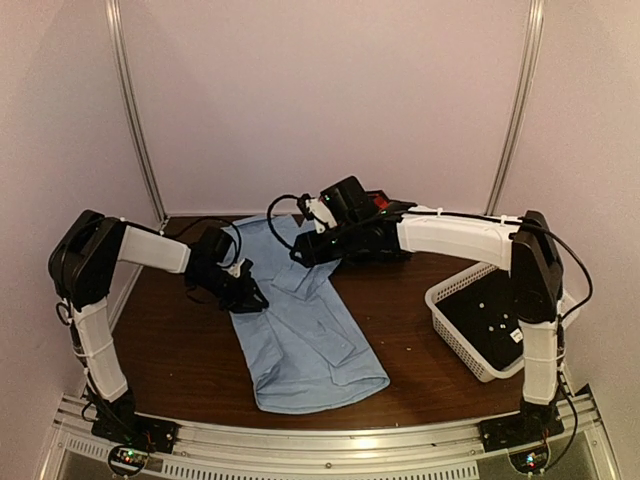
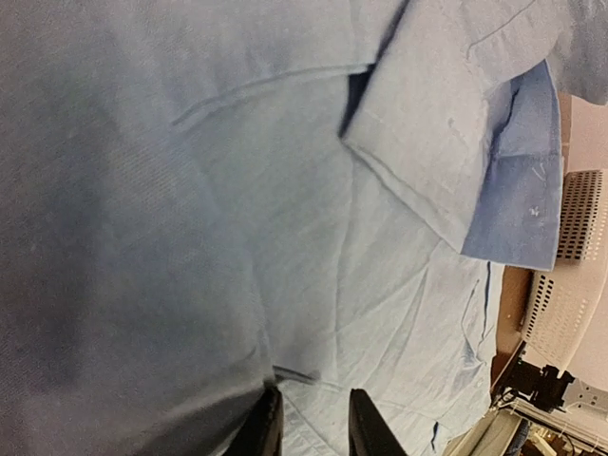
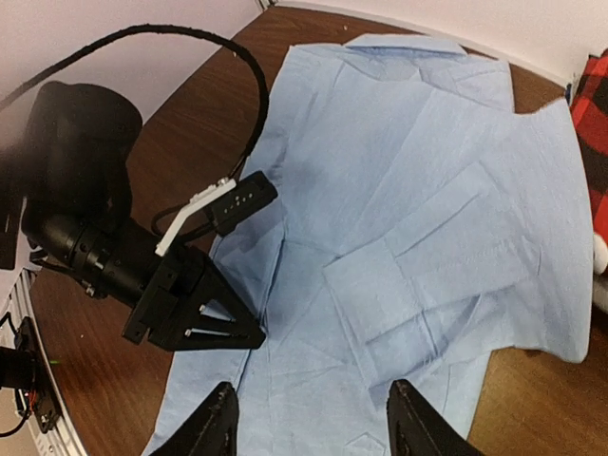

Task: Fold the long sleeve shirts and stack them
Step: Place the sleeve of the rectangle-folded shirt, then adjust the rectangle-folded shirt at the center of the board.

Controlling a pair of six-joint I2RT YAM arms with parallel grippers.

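The light blue shirt (image 1: 305, 335) lies lengthwise on the brown table, with a sleeve folded across its body (image 3: 418, 266); the sleeve's cuff shows in the left wrist view (image 2: 518, 209). My left gripper (image 1: 252, 297) is at the shirt's left edge, its fingers nearly together on a fold of the cloth (image 2: 312, 427). It also shows in the right wrist view (image 3: 252, 334). My right gripper (image 1: 300, 250) hovers open and empty over the shirt's upper part (image 3: 309, 423). The red-and-black plaid shirt (image 1: 380, 200) lies behind the right arm, its edge in the right wrist view (image 3: 594, 123).
A white mesh basket (image 1: 470, 320) stands at the right of the table and shows in the left wrist view (image 2: 570, 285). Bare brown table (image 1: 180, 350) lies to the left of the shirt. Curtain walls close in the back and sides.
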